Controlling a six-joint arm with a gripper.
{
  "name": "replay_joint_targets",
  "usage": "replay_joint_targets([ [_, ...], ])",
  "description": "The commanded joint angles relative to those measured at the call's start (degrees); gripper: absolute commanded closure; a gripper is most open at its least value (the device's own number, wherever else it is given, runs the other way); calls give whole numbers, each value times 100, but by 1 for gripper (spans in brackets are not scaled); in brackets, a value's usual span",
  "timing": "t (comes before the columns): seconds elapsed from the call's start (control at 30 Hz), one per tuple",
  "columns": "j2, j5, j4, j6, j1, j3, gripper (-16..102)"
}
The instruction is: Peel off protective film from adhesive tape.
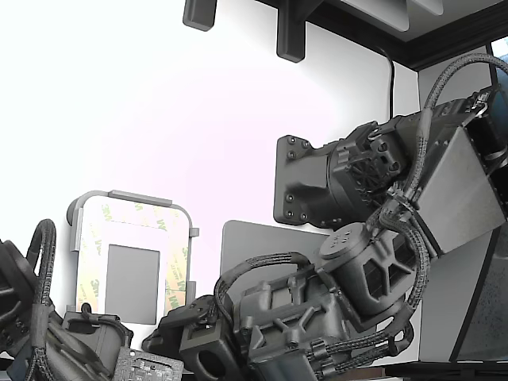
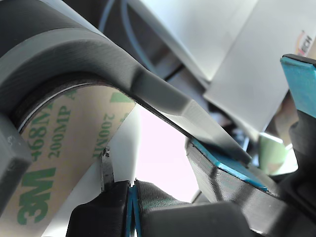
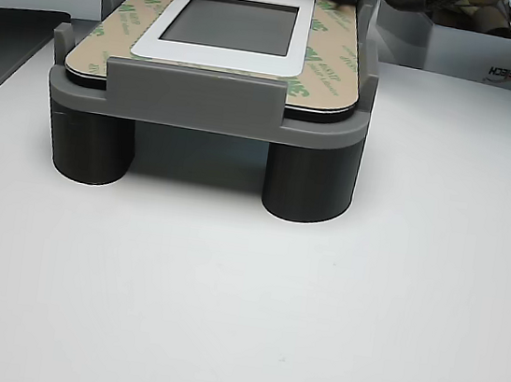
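Observation:
The protective film (image 2: 47,168) is a cream liner strip printed with green 3M logos, lying under the curved grey rim of the holder (image 2: 123,64). In the exterior view cream film (image 1: 176,274) frames a white plate with a grey square panel (image 1: 132,282). The other view shows film (image 3: 336,46) on the plate edge (image 3: 152,44). The adhesive tape lies under the liner and does not show bare. My gripper (image 2: 132,190) is shut, blue pads pressed together, its tips at the film's edge. Whether film sits between the pads is hidden. Its arm reaches in from the exterior view's right (image 1: 171,325).
A second gripper's blue-padded fingers (image 2: 224,165) stand apart, one just under the holder's rim. That arm (image 1: 48,333) sits at the exterior view's lower left. The holder (image 3: 192,98) stands on two dark round legs on a white table (image 3: 241,302). A white box (image 3: 498,63) stands behind.

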Motion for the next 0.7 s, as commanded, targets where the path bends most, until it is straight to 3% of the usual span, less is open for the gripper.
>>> replay_joint_targets([
  [0.0, 167, -18, -26, 18, -97, -88, 96],
  [0.67, 255, 9, 114, 255, -26, -97, 96],
])
